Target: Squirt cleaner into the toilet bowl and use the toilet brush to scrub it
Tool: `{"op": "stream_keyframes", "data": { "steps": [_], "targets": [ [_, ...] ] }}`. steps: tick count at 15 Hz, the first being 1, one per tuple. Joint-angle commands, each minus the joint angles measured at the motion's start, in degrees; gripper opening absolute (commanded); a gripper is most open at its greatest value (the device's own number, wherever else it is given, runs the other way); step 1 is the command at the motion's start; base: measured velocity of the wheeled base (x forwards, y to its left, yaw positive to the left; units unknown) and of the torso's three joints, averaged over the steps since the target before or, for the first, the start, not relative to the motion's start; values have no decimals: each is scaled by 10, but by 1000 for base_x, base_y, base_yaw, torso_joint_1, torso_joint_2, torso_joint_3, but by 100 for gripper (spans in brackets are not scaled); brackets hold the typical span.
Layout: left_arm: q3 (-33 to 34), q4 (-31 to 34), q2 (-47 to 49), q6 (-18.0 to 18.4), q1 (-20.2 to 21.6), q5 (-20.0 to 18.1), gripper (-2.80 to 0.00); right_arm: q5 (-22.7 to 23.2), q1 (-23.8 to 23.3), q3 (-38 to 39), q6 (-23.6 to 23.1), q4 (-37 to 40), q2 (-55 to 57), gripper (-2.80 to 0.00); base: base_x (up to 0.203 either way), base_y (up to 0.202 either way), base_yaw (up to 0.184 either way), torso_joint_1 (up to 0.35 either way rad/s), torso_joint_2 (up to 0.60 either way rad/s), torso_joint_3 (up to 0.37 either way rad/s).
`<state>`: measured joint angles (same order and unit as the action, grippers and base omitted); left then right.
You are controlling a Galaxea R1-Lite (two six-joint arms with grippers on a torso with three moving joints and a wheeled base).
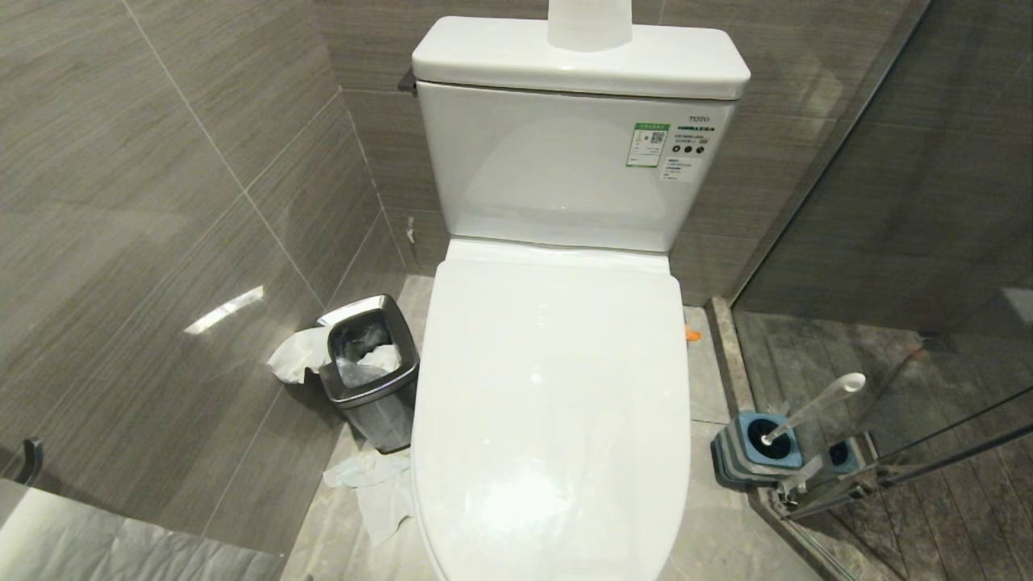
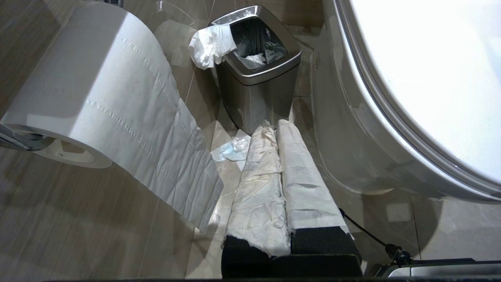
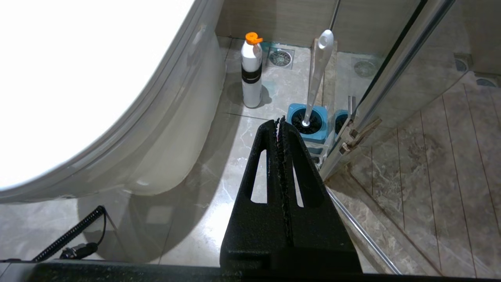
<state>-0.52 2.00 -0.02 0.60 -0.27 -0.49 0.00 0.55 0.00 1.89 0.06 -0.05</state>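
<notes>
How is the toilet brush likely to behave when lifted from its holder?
The toilet brush probably feels light, given its slim handle. The smooth plastic may slip. Since it leans in the holder, it could snag and tip that.

Steel bin, dark liner inside, on the floor near the tiled wall; white tissue draped over its rim. Crumpled paper lying on the floor in front of the bin. Toilet roll on a wall holder, its sheet hanging loose. Blue-and-grey striped holder at the foot of the glass door. Floor drain near the back wall.
</notes>
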Motion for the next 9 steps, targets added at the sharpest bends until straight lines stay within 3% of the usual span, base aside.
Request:
{"op": "stream_keyframes", "data": {
  "steps": [1, 5, 9],
  "targets": [
    [0, 0, 0, 2, 0, 0, -280, 1, 0, 0, -6, 0, 0, -280, 0, 0, 0, 0, 0, 0],
    [0, 0, 1, 11, 0, -3, -280, 19, 0, 0, -78, -2, 0, -280, 0, 0, 0, 0, 0, 0],
    [1, 0, 0, 97, 0, -30, -280, 19, 0, 0, -81, -2, 0, -280, 0, 0, 0, 0, 0, 0]
  ]
}}
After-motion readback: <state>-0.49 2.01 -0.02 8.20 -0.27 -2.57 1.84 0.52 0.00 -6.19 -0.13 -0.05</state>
